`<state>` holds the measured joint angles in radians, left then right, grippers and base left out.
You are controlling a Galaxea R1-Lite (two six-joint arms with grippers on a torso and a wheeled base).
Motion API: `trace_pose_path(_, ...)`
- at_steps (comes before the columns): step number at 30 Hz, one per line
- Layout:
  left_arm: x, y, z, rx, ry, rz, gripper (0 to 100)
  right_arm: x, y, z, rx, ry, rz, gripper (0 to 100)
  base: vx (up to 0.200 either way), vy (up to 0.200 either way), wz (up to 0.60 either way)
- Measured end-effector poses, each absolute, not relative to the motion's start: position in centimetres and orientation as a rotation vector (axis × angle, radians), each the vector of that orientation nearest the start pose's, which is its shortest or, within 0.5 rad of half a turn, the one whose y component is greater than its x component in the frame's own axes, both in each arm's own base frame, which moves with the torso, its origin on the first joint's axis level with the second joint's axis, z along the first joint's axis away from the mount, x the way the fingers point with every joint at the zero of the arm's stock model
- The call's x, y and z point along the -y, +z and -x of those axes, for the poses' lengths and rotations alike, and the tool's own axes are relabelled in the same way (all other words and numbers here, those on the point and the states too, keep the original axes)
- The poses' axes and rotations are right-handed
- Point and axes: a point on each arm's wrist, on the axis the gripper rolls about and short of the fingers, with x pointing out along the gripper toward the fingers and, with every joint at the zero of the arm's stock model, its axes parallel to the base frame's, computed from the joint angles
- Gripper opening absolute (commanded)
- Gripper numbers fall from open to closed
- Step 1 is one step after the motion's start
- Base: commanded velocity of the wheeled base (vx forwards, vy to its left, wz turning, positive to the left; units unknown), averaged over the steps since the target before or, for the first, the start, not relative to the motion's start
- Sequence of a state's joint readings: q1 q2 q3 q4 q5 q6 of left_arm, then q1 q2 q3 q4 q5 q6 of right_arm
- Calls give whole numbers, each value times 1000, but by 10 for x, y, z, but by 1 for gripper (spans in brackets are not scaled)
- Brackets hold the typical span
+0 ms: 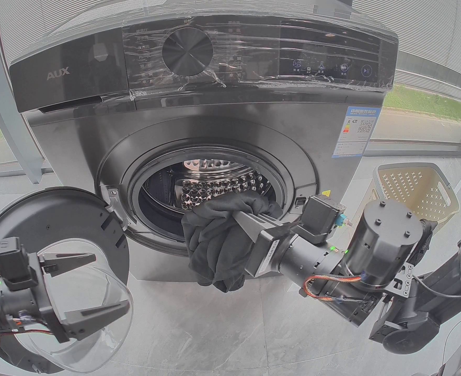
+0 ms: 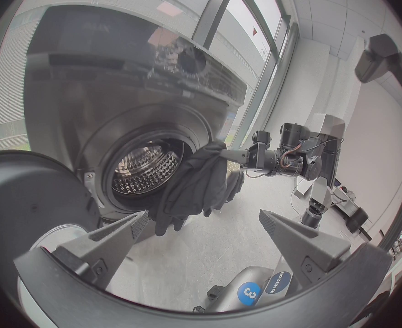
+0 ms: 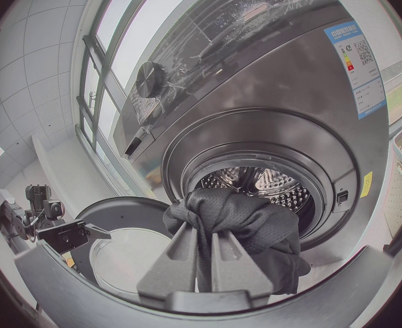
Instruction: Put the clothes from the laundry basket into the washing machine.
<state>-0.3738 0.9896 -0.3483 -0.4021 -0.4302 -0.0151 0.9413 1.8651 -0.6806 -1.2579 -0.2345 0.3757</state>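
My right gripper (image 1: 238,216) is shut on a black garment (image 1: 217,241) just in front of the washing machine's round opening (image 1: 207,197). The cloth hangs down below the drum's lower rim. The right wrist view has the fingers (image 3: 182,251) pinching the black garment (image 3: 246,226) before the steel drum (image 3: 260,183). From the left wrist view the garment (image 2: 196,185) dangles at the opening (image 2: 144,169). My left gripper (image 1: 92,283) stands open at the lower left, in front of the swung-open door (image 1: 58,220), holding nothing. The beige laundry basket (image 1: 418,189) stands on the floor to the machine's right.
The machine's door hangs open to the left, its glass bowl (image 1: 92,309) facing out beside my left gripper. Grey tiled floor (image 1: 215,330) lies in front of the machine. Glass walls stand behind and to the sides.
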Motion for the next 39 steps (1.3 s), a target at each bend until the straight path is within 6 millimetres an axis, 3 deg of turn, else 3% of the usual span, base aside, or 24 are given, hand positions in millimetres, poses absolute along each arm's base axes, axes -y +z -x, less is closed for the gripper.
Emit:
trace_pose_path(7,80,168,-140,-330,-843,2,100,-265,159,-203,-61,682,-407,0,0,0,0)
trace_pose_path(16,110,147,-166,-443,-896,-23,100,-266,158,-206,-59,670,-407,0,0,0,0)
trace_pose_path(39,168,120,-206,-465,-998,-8,100,-265,155,-204,-69,666,-400,0,0,0,0)
